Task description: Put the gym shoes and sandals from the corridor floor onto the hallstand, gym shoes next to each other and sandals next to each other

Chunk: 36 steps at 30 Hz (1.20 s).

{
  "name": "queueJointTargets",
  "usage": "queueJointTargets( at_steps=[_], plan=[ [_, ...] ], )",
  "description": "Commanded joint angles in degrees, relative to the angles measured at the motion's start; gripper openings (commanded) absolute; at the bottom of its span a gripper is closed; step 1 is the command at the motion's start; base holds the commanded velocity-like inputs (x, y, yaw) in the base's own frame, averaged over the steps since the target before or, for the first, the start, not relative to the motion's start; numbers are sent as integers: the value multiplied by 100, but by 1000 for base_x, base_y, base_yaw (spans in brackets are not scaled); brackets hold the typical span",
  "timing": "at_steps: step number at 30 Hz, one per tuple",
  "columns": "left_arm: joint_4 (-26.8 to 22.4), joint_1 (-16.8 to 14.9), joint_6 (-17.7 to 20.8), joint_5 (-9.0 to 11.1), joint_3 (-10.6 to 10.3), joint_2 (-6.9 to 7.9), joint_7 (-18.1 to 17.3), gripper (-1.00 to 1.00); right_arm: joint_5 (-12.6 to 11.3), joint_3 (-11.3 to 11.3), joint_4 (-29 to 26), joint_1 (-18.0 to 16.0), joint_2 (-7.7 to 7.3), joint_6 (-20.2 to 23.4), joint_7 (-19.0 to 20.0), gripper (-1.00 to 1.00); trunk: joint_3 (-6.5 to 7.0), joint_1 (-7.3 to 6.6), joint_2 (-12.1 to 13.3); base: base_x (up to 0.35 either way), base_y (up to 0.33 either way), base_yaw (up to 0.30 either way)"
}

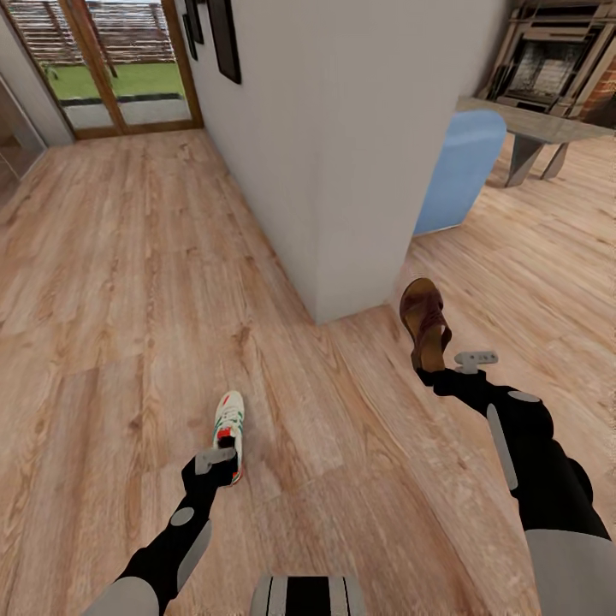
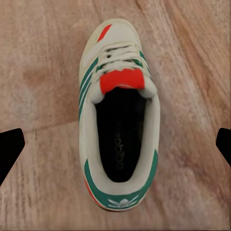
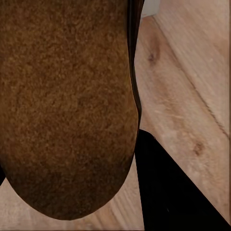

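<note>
One white gym shoe (image 1: 229,425) with green stripes and a red tongue lies on the corridor floor (image 1: 128,299). My left gripper (image 1: 221,466) hovers just over its heel end. In the left wrist view the gym shoe (image 2: 120,110) lies between the spread black fingertips (image 2: 9,147), so this gripper is open. My right gripper (image 1: 432,370) is shut on a dark reddish-brown sandal (image 1: 425,318), held up off the floor and tilted. Its tan sole (image 3: 67,106) shows close up beside a black finger (image 3: 168,192). The hallstand is out of view.
A white wall corner (image 1: 342,171) juts out ahead, close to the held sandal. Behind it to the right stand a blue rounded chair back (image 1: 462,167) and a grey table (image 1: 535,128). A glass door (image 1: 120,68) is at the far left. Open wood floor spreads left.
</note>
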Motion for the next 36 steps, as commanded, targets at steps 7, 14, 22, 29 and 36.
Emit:
queueJointTargets(
  at_steps=[7,14,22,29,36],
  plan=[
    [3,-3,-28,58,-22,3,23,100,6,-7,-8,-5,3,34,23,-100,-224,17,-11,0,0,-134],
    [3,-3,-85,58,-12,18,15,100,6,-7,-8,-3,6,34,23,-100,-412,35,-21,0,0,-54],
    [17,-3,-381,75,-4,27,22,100,10,-7,-14,-2,7,32,23,-100,-436,37,-22,0,0,-2],
    [16,-3,-406,76,0,29,20,100,10,-7,-16,-4,8,28,23,-100,-529,48,-27,0,0,0],
    [13,-3,-407,68,-3,29,19,100,7,-7,-11,-2,8,31,23,-100,-733,66,-37,0,0,0]
  ],
)
